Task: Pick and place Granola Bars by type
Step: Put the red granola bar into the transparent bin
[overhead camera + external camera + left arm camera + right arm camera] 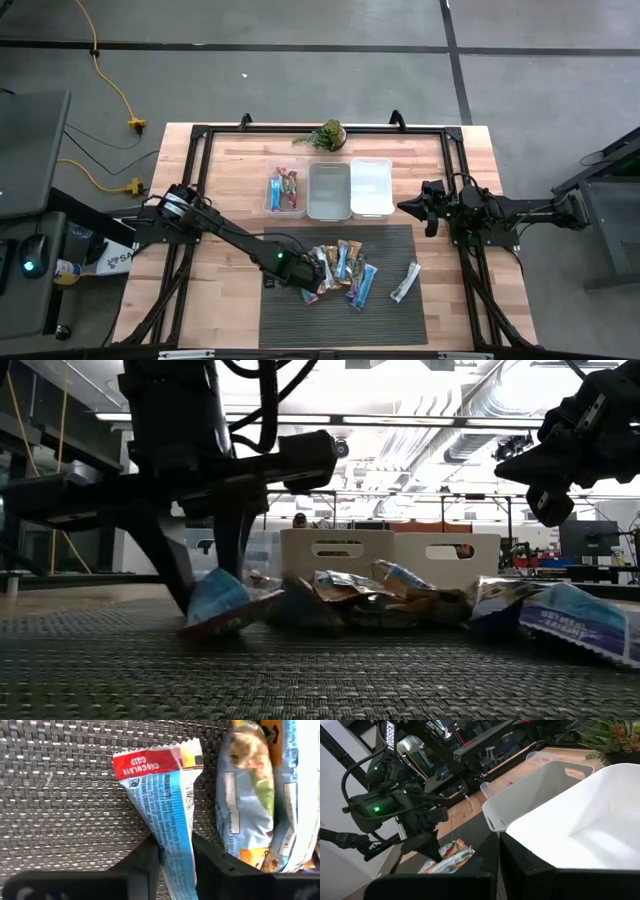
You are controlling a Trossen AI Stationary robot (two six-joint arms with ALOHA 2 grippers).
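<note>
A blue granola bar with a red end lies at the left edge of a pile of wrapped granola bars on the dark mat. My left gripper stands over it, pointing steeply down, shut on this bar; the low view shows it too. One more bar lies alone to the right of the pile. My right gripper waits shut, level, beside the white bin at the table's right. My left gripper pinches the blue bar by its two long edges between its two fingers, partway along, away from the red end. The fingers come steeply from above and lie across the bar. The wrapper is narrowed between them. The bar sits tilted, its lower edge on the mat.
Three bins stand in a row behind the mat: a clear one holding a few bars, a middle one and a white one. A small plant sits at the far edge. A pale-blue bar lies close beside the held one.
</note>
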